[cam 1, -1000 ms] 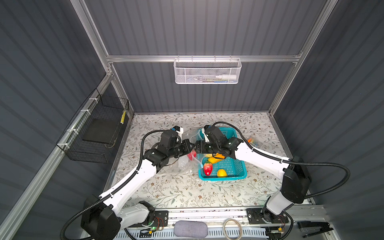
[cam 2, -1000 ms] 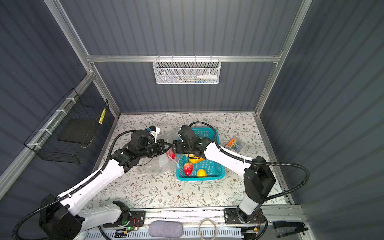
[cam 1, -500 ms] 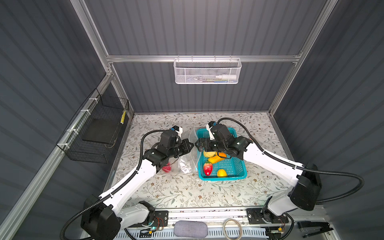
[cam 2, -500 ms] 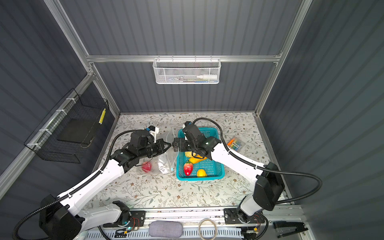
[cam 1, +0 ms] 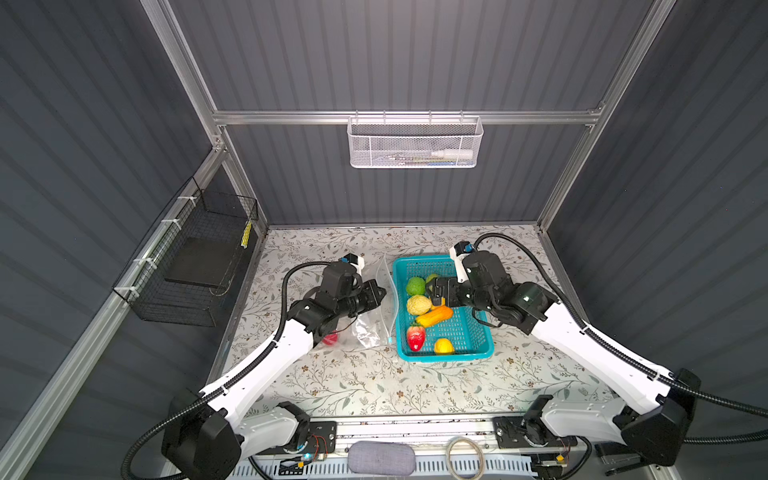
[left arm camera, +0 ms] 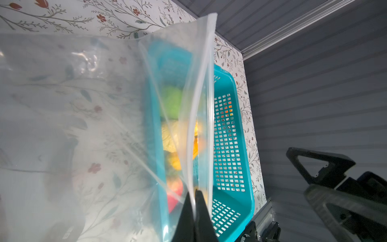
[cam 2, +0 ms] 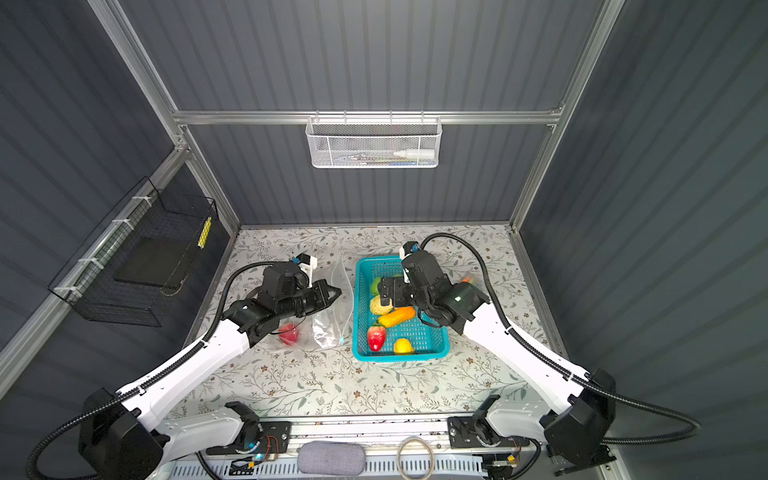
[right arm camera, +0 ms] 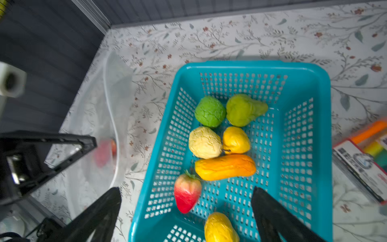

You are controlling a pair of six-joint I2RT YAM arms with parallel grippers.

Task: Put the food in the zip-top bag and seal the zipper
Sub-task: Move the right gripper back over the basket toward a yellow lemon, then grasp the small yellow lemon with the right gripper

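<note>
The clear zip-top bag (cam 1: 370, 328) (cam 2: 328, 328) lies left of the teal basket (cam 1: 444, 356) (cam 2: 399, 356). My left gripper (cam 1: 382, 293) (cam 2: 337, 292) (left arm camera: 194, 192) is shut on its rim by the zipper (left arm camera: 209, 104), holding the mouth up. A red food piece (cam 1: 330, 338) (cam 2: 288, 333) (right arm camera: 103, 150) lies inside the bag. My right gripper (cam 1: 434, 291) (cam 2: 386, 291) (right arm camera: 186, 190) hovers open and empty over the basket. In it lie a strawberry (right arm camera: 186, 199), an orange piece (right arm camera: 225, 167), green pieces (right arm camera: 210, 111) and yellow ones (right arm camera: 235, 140).
An orange-and-black packet (right arm camera: 364, 155) lies on the floral table just right of the basket. A white mesh basket (cam 1: 415, 143) hangs on the back wall and a black wire basket (cam 1: 195, 266) on the left wall. The zipper's light-blue slider (cam 1: 390, 340) sits at the bag's near end.
My right gripper has drawn back from the bag's mouth to above the basket and opened wide. The red piece has dropped into the bag. The left gripper keeps its hold.
</note>
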